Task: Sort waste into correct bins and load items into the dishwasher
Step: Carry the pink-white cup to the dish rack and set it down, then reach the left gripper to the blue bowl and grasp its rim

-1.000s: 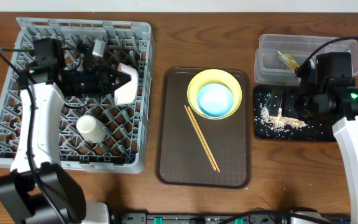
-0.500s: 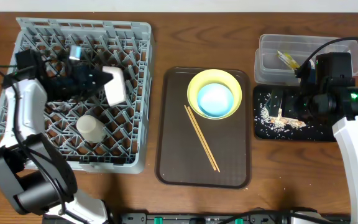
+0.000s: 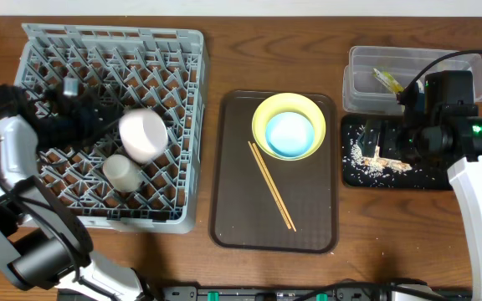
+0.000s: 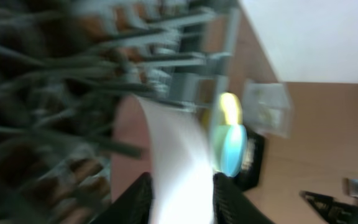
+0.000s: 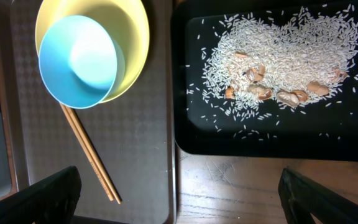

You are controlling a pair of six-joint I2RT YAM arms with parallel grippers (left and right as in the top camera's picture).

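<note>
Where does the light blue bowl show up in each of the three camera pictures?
Overhead: the light blue bowl sits right of centre, at the upper end of the brown tray.
Left wrist: blurred and seen nearly edge-on, just right of centre.
Right wrist: upper left.
Shared landmark: the yellow bowl it rests in, visible in all three views.

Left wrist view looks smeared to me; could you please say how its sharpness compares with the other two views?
Left wrist view: heavy motion blur, the rack pegs streaked and the pale bowl washed out; right wrist view: crisp, single rice grains distinct on the black tray; overhead view: sharp, chopsticks clean-edged.
</note>
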